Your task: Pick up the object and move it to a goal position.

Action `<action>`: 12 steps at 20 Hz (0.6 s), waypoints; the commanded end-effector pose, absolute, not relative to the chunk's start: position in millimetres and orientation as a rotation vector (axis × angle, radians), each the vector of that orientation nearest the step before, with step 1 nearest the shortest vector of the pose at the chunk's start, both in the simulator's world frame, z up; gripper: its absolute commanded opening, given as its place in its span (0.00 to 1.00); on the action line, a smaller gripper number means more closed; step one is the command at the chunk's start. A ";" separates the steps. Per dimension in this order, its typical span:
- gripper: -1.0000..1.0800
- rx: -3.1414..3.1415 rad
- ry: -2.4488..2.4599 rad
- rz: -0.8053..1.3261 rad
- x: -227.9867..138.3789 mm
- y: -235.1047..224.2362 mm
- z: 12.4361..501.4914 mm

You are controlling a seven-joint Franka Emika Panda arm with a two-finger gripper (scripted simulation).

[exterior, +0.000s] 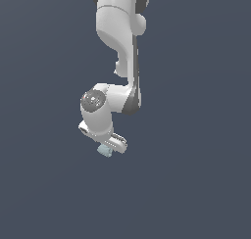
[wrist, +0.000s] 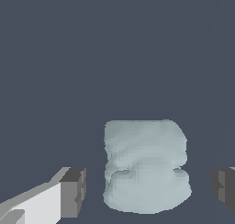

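Wrist view: my gripper (wrist: 146, 191) stands open, its two dark fingertips (wrist: 73, 191) set apart on either side of the object (wrist: 144, 168), neither touching it. I judge this the pre-grasp step; the next move calls for closing squarely on the lump, then lifting toward a goal the frames do not show. The object is a pale grey-green, roughly cubic lump with a creased, bumpy face. In the exterior view it sits on the dark worktop (exterior: 196, 184) directly beneath the gripper (exterior: 109, 147), peeking out toward the exterior view's bottom.
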State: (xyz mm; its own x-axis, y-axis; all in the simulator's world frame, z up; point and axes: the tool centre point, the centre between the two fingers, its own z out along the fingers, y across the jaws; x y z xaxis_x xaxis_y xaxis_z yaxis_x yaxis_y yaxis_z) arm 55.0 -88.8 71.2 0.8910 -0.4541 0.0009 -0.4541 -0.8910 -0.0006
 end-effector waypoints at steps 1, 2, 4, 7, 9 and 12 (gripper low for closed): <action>0.96 -3.054 0.736 0.000 54.2 -89.1 56.9; 0.96 -3.054 0.737 0.000 54.1 -89.2 52.3; 0.96 -3.054 0.738 0.000 54.2 -89.2 45.4; 0.96 -3.053 0.739 0.000 55.0 -89.5 41.3; 0.96 -3.053 0.739 0.000 55.5 -89.7 41.7; 0.00 -3.053 0.739 0.000 55.5 -89.7 41.7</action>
